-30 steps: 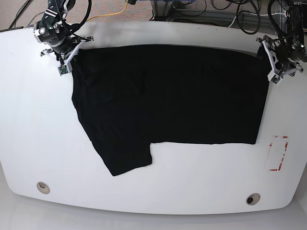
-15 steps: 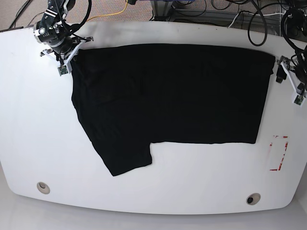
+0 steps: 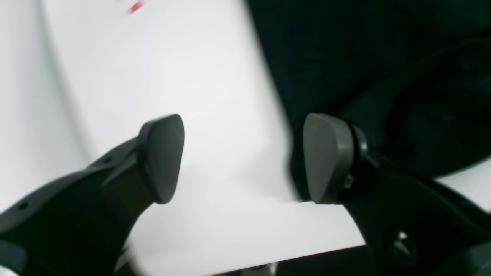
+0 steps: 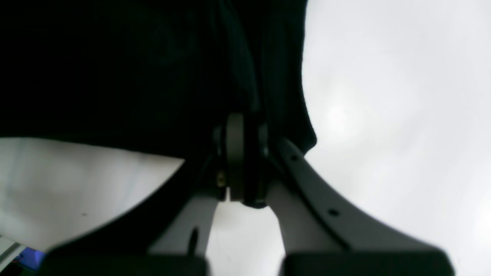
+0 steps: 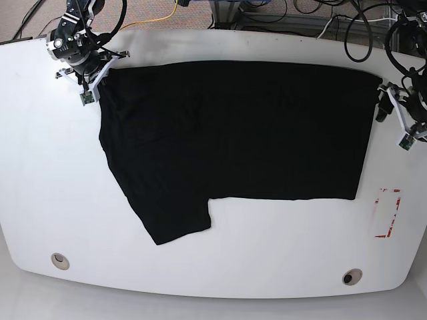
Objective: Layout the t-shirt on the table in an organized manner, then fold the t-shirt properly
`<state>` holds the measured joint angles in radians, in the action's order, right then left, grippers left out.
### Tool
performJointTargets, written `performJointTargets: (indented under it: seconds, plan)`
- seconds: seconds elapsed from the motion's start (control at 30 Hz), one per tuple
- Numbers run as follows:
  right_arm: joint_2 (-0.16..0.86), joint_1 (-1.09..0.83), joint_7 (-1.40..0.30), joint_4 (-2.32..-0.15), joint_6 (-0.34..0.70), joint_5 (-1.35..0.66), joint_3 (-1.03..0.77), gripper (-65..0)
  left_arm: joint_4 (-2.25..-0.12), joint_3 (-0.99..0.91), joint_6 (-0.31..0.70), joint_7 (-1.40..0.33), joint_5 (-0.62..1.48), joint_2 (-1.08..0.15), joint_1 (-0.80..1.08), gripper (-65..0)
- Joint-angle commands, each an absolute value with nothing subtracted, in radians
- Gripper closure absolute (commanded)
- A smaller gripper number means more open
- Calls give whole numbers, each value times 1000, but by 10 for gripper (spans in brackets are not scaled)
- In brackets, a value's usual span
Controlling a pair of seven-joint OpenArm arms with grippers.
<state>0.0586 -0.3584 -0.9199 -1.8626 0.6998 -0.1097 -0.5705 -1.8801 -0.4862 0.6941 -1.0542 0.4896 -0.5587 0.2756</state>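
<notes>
Left fingers (image 3: 243, 159) spread wide; right fingers (image 4: 245, 161) pinch limp black t-shirt (image 5: 233, 140) on glossy table (image 5: 40, 173).

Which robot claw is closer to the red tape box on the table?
The left claw. It hangs open just beyond the t-shirt's corner, on the same side as the red tape box. The right claw is far across the table, pinching the shirt's opposite corner.

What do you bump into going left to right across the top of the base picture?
The right arm's tool pinching the shirt corner → the wide black cloth t-shirt → the left arm's open tool, on the glossy white table.
</notes>
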Motion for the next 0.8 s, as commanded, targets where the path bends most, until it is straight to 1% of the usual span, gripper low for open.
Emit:
performJointTargets:
  seconds: [0.0, 0.1, 0.2, 0.33, 0.6, 0.77]
  plan:
    - [67, -352, -905, -1882, 698, -117, -576, -2, -1913, -492, 698, -1049, 492, -561, 291, -458]
    - [65, -352, -905, -1882, 698, -117, -576, -2, -1923, -490, 698, -1049, 492, -544, 334, -458]
    - [65, -351, -905, -1882, 698, -119, -575, -2, -1922, -490, 698, -1049, 489, -512, 337, -462]
    - [65, -351, -905, -1882, 698, -119, -575, -2, -1919, -490, 698, -1049, 486, -501, 343, -462]
    - [65, -351, -905, -1883, 698, -119, -575, -2, -1811, -461, 698, -1049, 487, -499, 335, -461]
    - [64, -351, -905, -1883, 698, -119, -575, -2, -1761, -418, 698, -1049, 486, -498, 297, -460]
